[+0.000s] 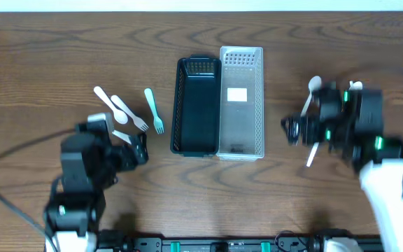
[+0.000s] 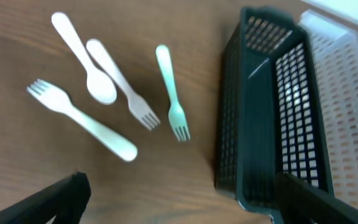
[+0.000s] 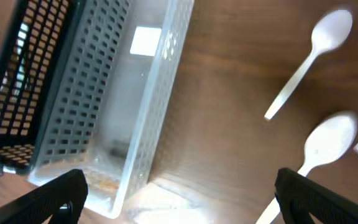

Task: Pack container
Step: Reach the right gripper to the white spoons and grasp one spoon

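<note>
Black basket (image 1: 196, 105) and white basket (image 1: 241, 101) sit touching mid-tabletop (image 1: 33, 56) — teal fork (image 1: 152, 110) at their 9 o'clock, white spoon (image 3: 319, 46) at 3 o'clock. Left claw (image 2: 182, 186) and right claw (image 3: 180, 180) gape wide, empty.

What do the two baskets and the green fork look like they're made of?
The black basket looks like rigid, slightly glossy plastic with moulded grid walls. The pale basket seems to be frosted, translucent plastic, as its floor shows through the perforated wall. The green fork is probably smooth matte plastic in one uniform pastel colour.
</note>
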{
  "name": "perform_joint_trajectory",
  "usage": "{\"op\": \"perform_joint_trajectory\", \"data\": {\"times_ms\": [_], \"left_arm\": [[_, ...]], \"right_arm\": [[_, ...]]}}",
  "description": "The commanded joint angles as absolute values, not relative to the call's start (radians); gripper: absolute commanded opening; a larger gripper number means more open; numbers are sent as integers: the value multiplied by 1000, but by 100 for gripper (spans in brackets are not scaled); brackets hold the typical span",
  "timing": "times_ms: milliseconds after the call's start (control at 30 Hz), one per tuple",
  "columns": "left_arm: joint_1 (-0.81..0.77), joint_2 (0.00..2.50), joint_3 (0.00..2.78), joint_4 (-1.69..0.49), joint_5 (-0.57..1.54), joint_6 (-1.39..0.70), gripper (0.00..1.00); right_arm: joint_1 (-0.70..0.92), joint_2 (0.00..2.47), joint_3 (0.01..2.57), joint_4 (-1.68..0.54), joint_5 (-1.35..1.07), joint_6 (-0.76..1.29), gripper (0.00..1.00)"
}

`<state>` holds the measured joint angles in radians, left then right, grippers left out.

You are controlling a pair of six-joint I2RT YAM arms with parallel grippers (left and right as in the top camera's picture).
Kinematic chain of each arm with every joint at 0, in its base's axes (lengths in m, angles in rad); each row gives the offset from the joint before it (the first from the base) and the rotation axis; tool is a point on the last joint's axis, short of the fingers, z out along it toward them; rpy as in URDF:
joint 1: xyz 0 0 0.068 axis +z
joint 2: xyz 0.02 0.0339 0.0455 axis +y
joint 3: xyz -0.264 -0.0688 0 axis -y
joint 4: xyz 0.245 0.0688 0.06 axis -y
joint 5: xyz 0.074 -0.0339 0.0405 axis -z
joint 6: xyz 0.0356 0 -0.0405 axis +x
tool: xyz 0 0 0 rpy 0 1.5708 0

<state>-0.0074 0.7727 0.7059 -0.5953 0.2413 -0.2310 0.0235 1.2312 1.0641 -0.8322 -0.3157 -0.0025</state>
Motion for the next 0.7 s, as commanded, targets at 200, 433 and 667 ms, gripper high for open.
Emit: {"op": "perform_joint_trajectory", "data": {"times_ms": [200, 433, 667], "left_arm": [[-3, 1114, 1016, -786, 250, -69, 98], [-3, 1164, 1023, -848, 162, -30, 98], [-3, 1163, 1023, -863, 106, -30, 98]], "right_arm": [[-13, 1508, 1356, -939, -232, 43, 99], [-81, 1647, 1349, -1064, 52, 353, 85], [-112, 1785, 1336, -1063, 52, 398, 70]]}}
